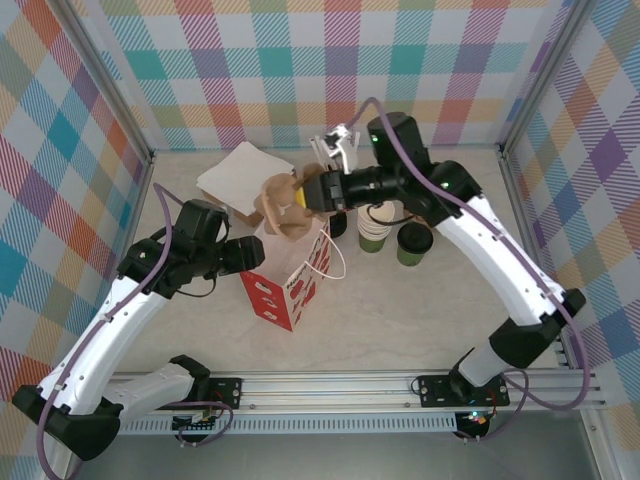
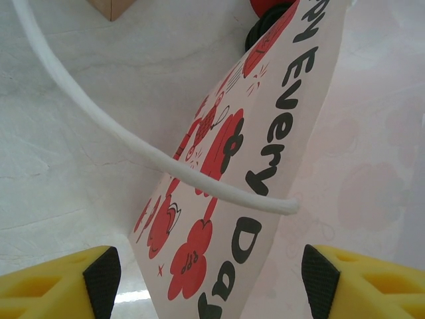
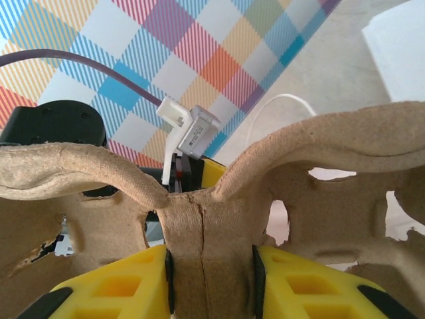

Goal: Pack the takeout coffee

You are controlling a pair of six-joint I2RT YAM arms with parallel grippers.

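Two green takeout coffee cups (image 1: pixel 375 232) (image 1: pixel 413 244) stand side by side on the table under my right arm. A brown pulp cup carrier (image 1: pixel 283 205) (image 3: pixel 332 166) hangs above the table behind the bag, with my right gripper (image 1: pixel 318 192) (image 3: pixel 211 279) shut on its middle rib. The red-and-white paper bag (image 1: pixel 283 292) (image 2: pixel 265 153) stands upright in the middle, its white cord handle (image 2: pixel 133 143) looping out. My left gripper (image 1: pixel 255 258) (image 2: pixel 211 279) is at the bag's left top edge, jaws wide either side of the printed panel, pads (image 2: pixel 103 276) off the paper.
A stack of white paper (image 1: pixel 245 172) lies at the back, left of the carrier. Checkered walls close in the back and both sides. The arms' metal rail (image 1: pixel 330 385) runs along the near edge. Bare tabletop (image 1: pixel 400 320) lies right of the bag.
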